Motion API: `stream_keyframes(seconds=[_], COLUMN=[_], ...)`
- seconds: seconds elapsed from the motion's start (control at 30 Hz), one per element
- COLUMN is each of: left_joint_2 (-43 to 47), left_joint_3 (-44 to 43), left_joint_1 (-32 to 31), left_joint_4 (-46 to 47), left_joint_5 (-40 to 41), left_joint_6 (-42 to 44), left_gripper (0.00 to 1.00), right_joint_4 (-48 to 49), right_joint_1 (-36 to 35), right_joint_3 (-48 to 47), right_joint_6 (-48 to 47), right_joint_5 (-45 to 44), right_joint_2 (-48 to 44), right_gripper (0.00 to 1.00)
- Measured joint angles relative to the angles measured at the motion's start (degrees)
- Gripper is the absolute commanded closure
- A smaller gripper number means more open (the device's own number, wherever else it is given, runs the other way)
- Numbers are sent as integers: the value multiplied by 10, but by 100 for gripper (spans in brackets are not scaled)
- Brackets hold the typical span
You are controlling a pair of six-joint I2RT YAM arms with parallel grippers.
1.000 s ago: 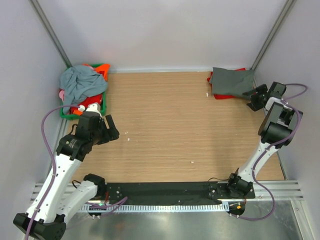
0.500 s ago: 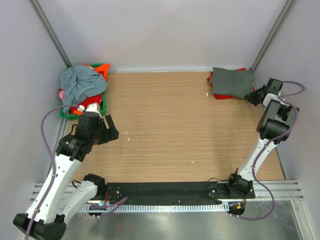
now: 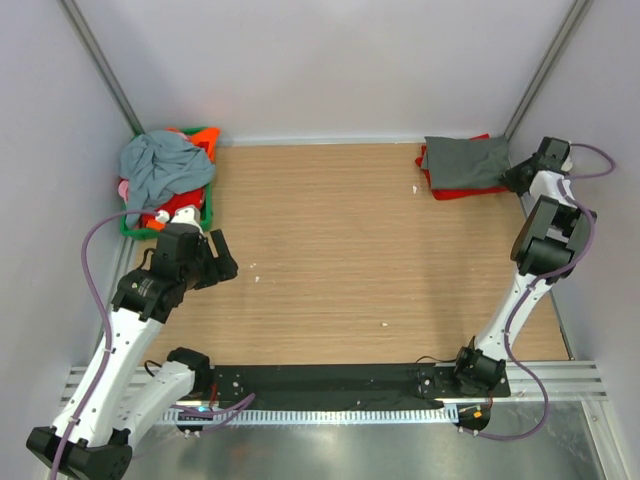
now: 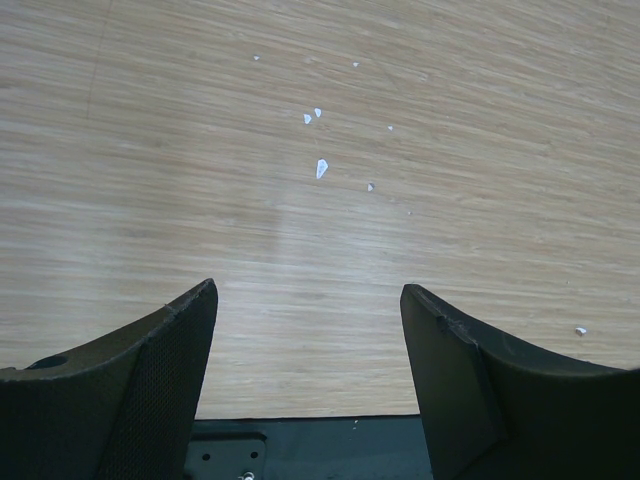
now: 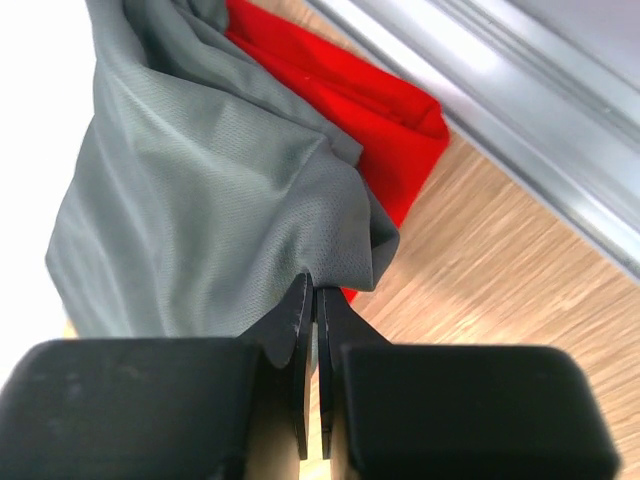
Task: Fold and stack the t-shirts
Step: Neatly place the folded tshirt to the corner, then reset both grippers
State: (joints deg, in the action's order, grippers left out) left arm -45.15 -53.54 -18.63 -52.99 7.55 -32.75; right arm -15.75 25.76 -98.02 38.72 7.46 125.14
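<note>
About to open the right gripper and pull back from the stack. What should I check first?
1. Grip: right gripper shut on the grey shirt edge: ok.
2. Stacking: grey shirt lies on the red shirt: ok.
3. Grey shirt flat: not ok, bunched beside the fingers.
4. Stack edges aligned: not ok, red edges stick out.
5. Left gripper open and empty: ok.
6. All shirts folded: not ok, the basket holds an unfolded heap.

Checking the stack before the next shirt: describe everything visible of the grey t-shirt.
The grey t-shirt is soft, fine-knit, matte cloth, loosely folded and wrinkled. It lies on the red t-shirt, whose edges show beneath, at the table's far right corner. The right gripper is shut on its right edge.
</note>
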Motion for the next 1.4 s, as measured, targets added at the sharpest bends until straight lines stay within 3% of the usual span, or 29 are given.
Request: stream_keyframes(seconds=[0.13, 0.2, 0.23, 0.33, 0.43, 0.57, 0.73, 0.83, 0.93, 1.03, 1.17, 1.23, 1.4], left_joint_2=[0, 0, 0, 0, 0, 0, 1, 3, 6, 6, 10, 16, 22], left_joint_3=[0, 0, 0, 0, 0, 0, 0, 0, 0, -9, -28, -28, -23], left_joint_1=[0, 0, 0, 0, 0, 0, 0, 0, 0, 0, 0, 0, 0], left_joint_4=[0, 0, 0, 0, 0, 0, 0, 0, 0, -5, 4, 16, 30], left_joint_5=[1, 2, 2, 3, 3, 4, 5, 5, 4, 8, 39, 58, 123], left_joint_6=[0, 0, 0, 0, 0, 0, 0, 0, 3, 10, 38, 51, 60], left_gripper=[25, 25, 25, 25, 25, 25, 24, 23, 22, 19, 8, 7, 8], right_joint_4=[2, 14, 16, 7, -17, -55, -67, -52, -18, -8, 5, 13, 99], right_joint_1=[-2, -3, -3, -3, -3, -1, -25, -114, -280, -414, -567, -617, -660], right_joint_3=[7, 29, 42, 80, 116, 151, 178, 236, 346, 469, 642, 709, 810], right_joint_6=[-12, -15, -19, -26, -26, -24, -30, -36, -37, -25, 8, 25, 51], right_joint_5=[-16, -33, -43, -74, -110, -167, -203, -209, -177, -147, -136, -135, -143], right_joint_2=[0, -3, -7, -20, -59, -168, -371, -508, -631, -709, -772, -794, -817], right_gripper=[92, 72, 57, 37, 27, 23, 23, 23, 23, 21, 20, 20, 19])
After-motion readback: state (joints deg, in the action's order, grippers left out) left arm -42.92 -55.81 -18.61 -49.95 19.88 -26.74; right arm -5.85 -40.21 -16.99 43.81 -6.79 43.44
